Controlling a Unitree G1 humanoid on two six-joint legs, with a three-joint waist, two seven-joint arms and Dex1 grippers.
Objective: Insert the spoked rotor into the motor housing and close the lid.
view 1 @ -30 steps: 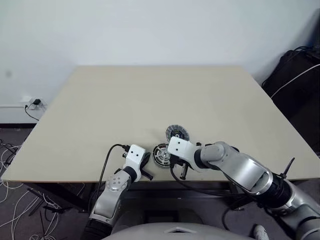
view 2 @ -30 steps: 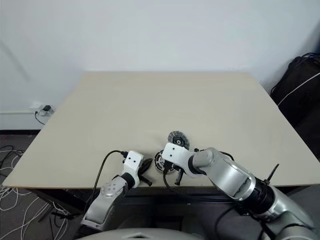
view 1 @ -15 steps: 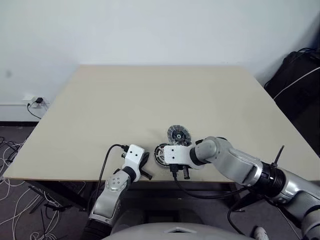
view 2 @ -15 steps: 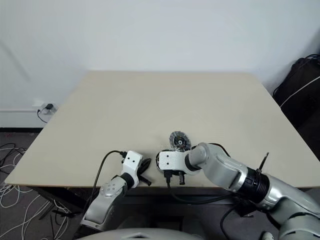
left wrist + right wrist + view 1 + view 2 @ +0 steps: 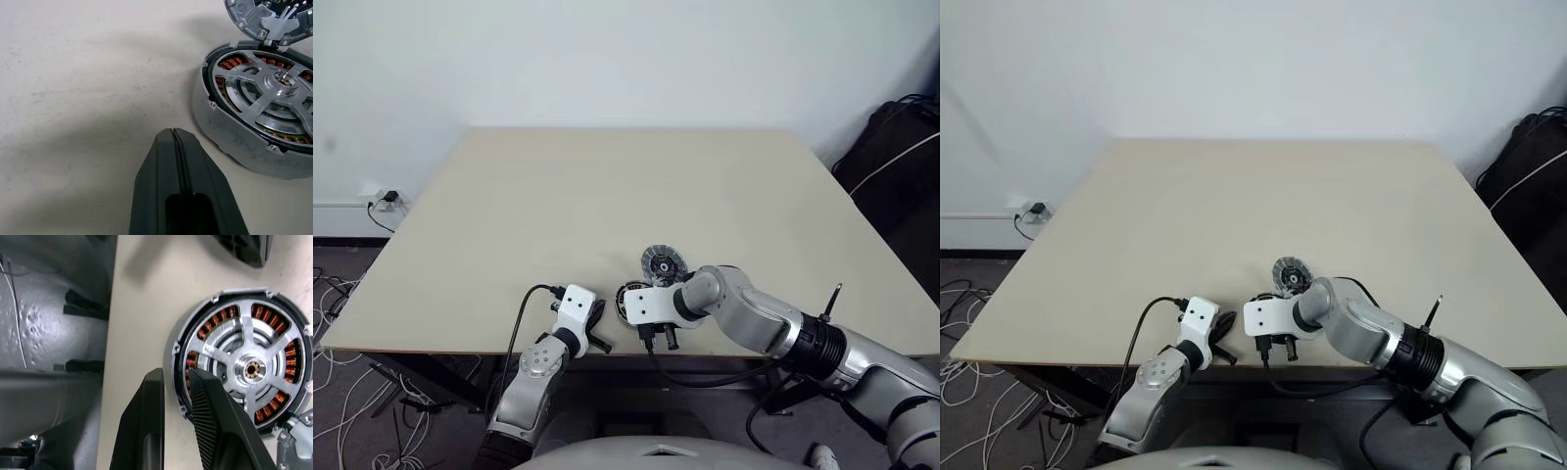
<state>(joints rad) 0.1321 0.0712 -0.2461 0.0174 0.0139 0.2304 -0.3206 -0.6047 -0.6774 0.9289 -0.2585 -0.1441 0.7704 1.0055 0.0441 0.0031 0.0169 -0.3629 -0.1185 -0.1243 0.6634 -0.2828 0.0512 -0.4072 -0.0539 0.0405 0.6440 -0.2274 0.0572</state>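
The left tool (image 5: 596, 328) rests at the table's near edge, a little left of its middle, its two black fingers (image 5: 176, 191) pressed flat together and clenched on nothing, pointing toward the motor housing (image 5: 254, 117), which lies just beside it but apart from it on the bare beige table (image 5: 607, 196). The housing sits close to the near edge, about at its middle; it is a low round grey shell with a ring of reddish-brown copper coils showing through it. The spoked rotor (image 5: 252, 367) already lies inside the housing, its silvery spokes and hub level with the rim and the coils visible in the gaps between the spokes. The lid (image 5: 662, 264) is not closed: it stands tipped up at the far side of the housing, joined to it at a small hinge, its dark-centred inner face turned toward the near edge. The right tool (image 5: 661, 338) comes in from the right and points steeply down at the near edge, its fingers (image 5: 220, 426) slightly parted and astride the housing's near rim, one finger outside the shell over the table, the other lying over the rotor's outer ring; whether they actually press on the wall cannot be told
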